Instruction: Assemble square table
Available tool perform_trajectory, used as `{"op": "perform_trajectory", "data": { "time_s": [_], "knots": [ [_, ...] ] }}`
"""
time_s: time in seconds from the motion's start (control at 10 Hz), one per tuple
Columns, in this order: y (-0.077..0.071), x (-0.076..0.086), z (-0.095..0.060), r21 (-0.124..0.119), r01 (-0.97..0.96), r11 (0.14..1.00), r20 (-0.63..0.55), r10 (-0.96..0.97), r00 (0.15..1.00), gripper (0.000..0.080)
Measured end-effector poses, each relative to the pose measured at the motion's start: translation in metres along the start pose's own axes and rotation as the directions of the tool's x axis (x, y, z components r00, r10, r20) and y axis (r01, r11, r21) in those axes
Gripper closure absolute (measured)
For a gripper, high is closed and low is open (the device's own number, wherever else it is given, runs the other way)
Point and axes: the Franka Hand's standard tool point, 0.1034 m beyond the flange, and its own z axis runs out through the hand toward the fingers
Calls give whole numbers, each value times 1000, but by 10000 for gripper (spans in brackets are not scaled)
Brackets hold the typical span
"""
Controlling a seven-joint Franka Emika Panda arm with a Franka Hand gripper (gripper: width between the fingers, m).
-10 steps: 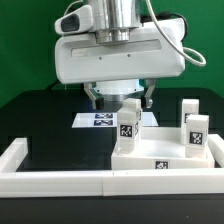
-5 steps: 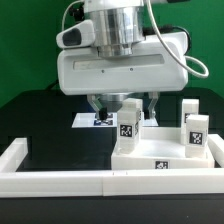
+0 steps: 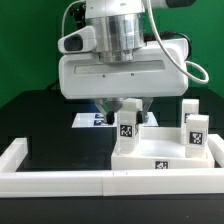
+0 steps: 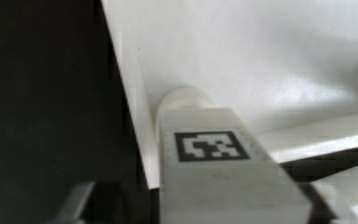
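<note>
The square table's white slab [image 3: 160,160] lies flat against the front rail, with a tag on its front edge. A short white tagged leg [image 3: 127,127] stands upright on its near left corner. A second tagged leg [image 3: 196,130] stands at the slab's right. My gripper [image 3: 127,108] is low over the first leg, with a finger on each side of its top. In the wrist view the leg [image 4: 211,150] fills the space between my gripper's [image 4: 202,200] jaws. A dark gap shows beside one finger [image 4: 78,200], so the jaws are open. The slab [image 4: 247,60] lies beneath.
A long white rail [image 3: 60,182] borders the black surface at the front and turns up at the exterior view's left. The marker board [image 3: 92,119] lies flat behind the slab, partly hidden by my gripper.
My gripper has come down from above the slab, and its fingers now straddle the top of the near left leg. The legs and slab have not moved.
</note>
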Motion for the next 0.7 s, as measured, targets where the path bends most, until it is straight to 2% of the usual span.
{"op": "perform_trajectory", "data": {
  "time_s": [0.1,0.4,0.7],
  "knots": [
    [0,0,0,0,0,1000,0,0,1000,511],
    [0,0,0,0,-26,1000,0,26,1000,511],
    [0,0,0,2,-208,978,0,208,978,509]
  ]
}}
